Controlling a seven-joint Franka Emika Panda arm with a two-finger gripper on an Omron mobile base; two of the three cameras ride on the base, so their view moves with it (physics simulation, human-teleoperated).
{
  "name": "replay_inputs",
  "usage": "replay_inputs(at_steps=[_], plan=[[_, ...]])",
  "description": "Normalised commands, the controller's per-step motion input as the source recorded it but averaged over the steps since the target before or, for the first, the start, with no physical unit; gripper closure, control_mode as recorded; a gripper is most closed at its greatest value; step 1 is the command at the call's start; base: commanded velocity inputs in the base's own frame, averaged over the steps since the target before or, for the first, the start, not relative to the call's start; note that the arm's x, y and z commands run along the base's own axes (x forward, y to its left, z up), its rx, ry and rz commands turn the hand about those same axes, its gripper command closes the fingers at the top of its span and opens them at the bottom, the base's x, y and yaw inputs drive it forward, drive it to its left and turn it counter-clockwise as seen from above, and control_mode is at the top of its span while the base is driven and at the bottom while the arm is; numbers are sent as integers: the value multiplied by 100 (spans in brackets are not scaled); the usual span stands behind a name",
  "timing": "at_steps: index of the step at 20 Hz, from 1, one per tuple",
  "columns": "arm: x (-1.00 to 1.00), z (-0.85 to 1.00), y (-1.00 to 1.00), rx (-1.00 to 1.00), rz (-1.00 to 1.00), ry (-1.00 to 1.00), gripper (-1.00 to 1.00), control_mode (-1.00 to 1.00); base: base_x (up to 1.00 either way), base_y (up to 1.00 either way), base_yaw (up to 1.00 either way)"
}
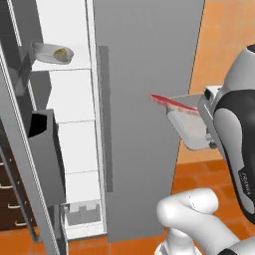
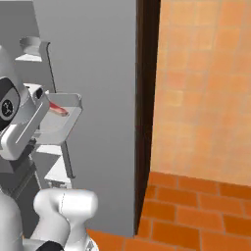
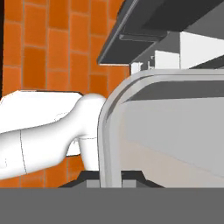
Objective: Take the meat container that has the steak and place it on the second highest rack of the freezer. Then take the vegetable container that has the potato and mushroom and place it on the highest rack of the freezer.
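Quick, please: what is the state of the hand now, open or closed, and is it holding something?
Hand: closed on the rim of the meat container, which carries the steak.

Brightness: even and fairly bright in all three views, flat rendered light with no visible lamp.
Shadows: soft; the freezer (image 1: 144, 99) side panel shades gently darker toward its edges, and the door bins (image 1: 45, 149) look near black.
Glare: none; the white shelves (image 1: 69, 94) look washed out, their detail thin.
Colour: the orange wall (image 2: 206, 88) is saturated and mottled.
Sharpness: slightly soft and blocky overall; edges jagged.
Hand view: the tub rim (image 3: 105, 131) sits very close, large and smooth, with pale gradients.
Distortion: no clear bending at the edges.
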Motion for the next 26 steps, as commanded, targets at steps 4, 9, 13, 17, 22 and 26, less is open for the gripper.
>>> replay_inputs(at_steps=[4, 9, 13, 17, 22, 26], plan=[[0, 0, 0, 0, 0, 0, 100, 100, 32, -8, 79], [0, 0, 0, 0, 0, 0, 100, 100, 66, -14, 66], [0, 0, 0, 0, 0, 0, 100, 100, 62, -6, 33], [0, 0, 0, 0, 0, 0, 100, 100, 51, 4, 30], [0, 0, 0, 0, 0, 0, 100, 100, 42, 14, 23], [0, 0, 0, 0, 0, 0, 100, 100, 31, 25, -1]])
